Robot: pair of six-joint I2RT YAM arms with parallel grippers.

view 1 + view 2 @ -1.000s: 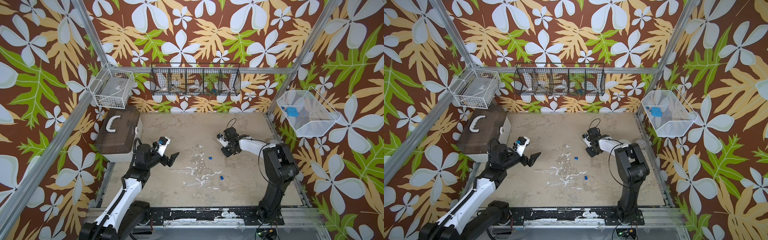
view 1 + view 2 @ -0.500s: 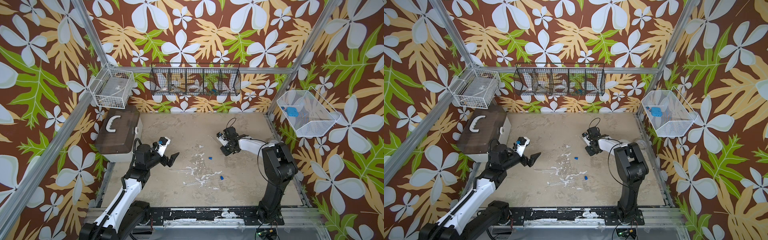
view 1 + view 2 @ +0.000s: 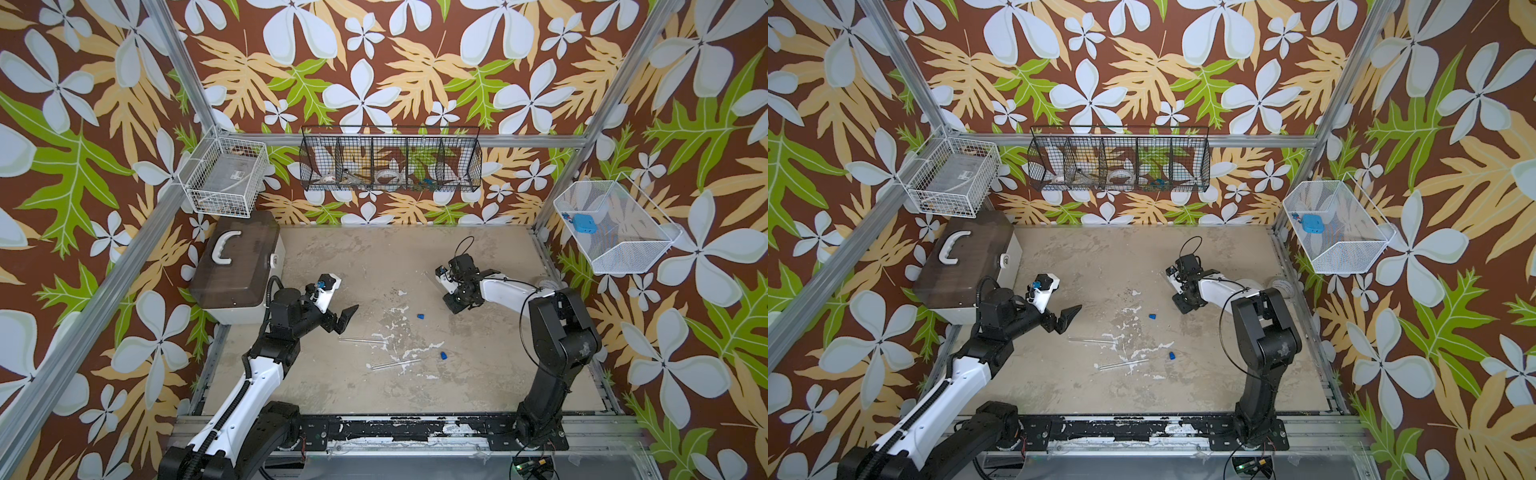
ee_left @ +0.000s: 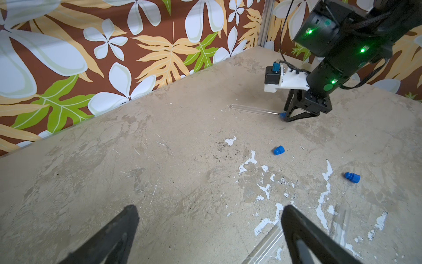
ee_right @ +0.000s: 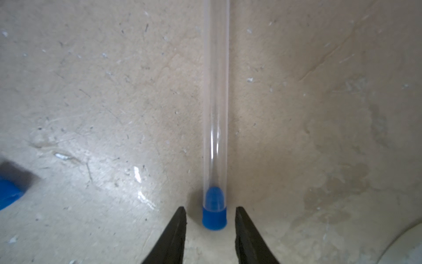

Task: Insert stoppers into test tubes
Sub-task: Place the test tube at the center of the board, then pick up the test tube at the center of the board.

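Note:
My right gripper [image 5: 210, 211] stands open, its fingertips on either side of a blue stopper [image 5: 214, 217] with a gap on both sides. That stopper sits in the mouth of a clear test tube [image 5: 215, 91] lying on the table, also seen in the left wrist view [image 4: 253, 110]. Two loose stoppers [image 3: 420, 316] [image 3: 444, 355] lie mid-table. Two bare test tubes [image 3: 361, 339] [image 3: 395, 363] lie nearer the front. My left gripper [image 3: 347, 320] hangs wide open and empty above the table, left of them; one tube [image 4: 267, 244] lies beside its finger.
A brown-lidded case [image 3: 237, 270] stands at the back left. Wire baskets hang on the walls: white [image 3: 224, 183], black [image 3: 390, 160], and a white one [image 3: 615, 249] holding a flat blue square. A white roll [image 3: 546, 282] lies by the right edge.
My right gripper's jaws have spread apart and come off the stopper, and the stoppered tube now lies free on the table. The left arm has not moved.

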